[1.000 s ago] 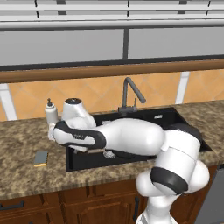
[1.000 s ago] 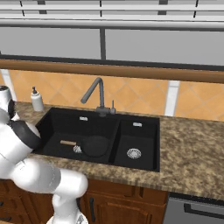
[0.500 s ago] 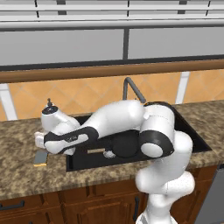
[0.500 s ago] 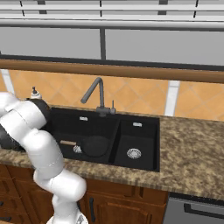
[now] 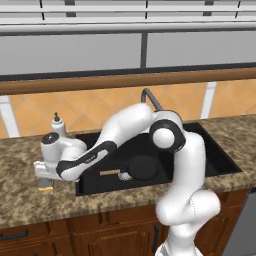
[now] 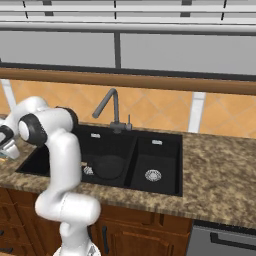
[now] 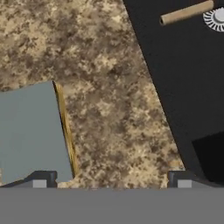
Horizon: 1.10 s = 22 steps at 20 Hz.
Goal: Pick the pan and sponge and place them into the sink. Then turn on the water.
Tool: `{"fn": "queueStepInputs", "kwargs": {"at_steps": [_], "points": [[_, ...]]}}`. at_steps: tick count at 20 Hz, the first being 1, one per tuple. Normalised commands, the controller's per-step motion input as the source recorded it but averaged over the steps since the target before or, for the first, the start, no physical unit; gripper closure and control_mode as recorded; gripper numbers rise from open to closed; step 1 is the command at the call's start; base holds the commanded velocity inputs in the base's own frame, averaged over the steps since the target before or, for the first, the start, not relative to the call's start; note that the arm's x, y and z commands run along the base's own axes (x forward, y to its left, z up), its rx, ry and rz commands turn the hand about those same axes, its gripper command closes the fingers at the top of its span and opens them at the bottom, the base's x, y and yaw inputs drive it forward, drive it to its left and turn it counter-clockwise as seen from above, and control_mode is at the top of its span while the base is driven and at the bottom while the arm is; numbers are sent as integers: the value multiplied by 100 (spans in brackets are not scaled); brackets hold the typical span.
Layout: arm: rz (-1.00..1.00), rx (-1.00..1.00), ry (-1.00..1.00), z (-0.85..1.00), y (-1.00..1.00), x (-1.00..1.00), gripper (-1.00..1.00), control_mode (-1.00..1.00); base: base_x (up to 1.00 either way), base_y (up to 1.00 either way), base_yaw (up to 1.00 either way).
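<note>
Since the earlier frames the arm has swung further out over the left end of the worktop (image 5: 20,200), and the hand now hangs low over the sponge (image 5: 45,183), which lies where it lay before, just left of the sink (image 5: 220,160). The fingers (image 7: 112,179) stand open, with a wide gap between the two tips; the sponge sits by the left tip and partly under it, apart from the right tip, which is near the sink's edge. In the hand view the sponge (image 7: 33,131) lies flat with its grey-blue face up and a thin yellow strip along the side towards the fingers' gap. The pan (image 5: 142,167) rests in the left basin, beyond the fingers on the sink side, its light-brown handle (image 7: 187,12) pointing towards them, with a round silver drain (image 7: 215,18) beside it. The right base view shows the second basin with its own drain (image 6: 153,175) and the whole faucet (image 6: 111,107); the left base view shows a white soap bottle (image 5: 58,125) behind the hand.
</note>
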Motion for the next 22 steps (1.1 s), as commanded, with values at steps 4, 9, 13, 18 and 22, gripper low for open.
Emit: {"fn": "queueStepInputs", "kwargs": {"at_steps": [4, 9, 13, 18, 22], "points": [[12, -10, 0, 0, 47, 29, -100, -100, 0, 0, 0], [10, -6, 0, -4, 23, 21, -100, -100, 0, 0, 0], [12, -1, 0, -27, 0, 20, -100, -100, 0, 0, 0], [12, 0, 0, -34, 0, 14, -100, -100, 0, 0, 0], [11, 0, 0, -28, 0, 9, -100, -100, 0, 0, 0]]}}
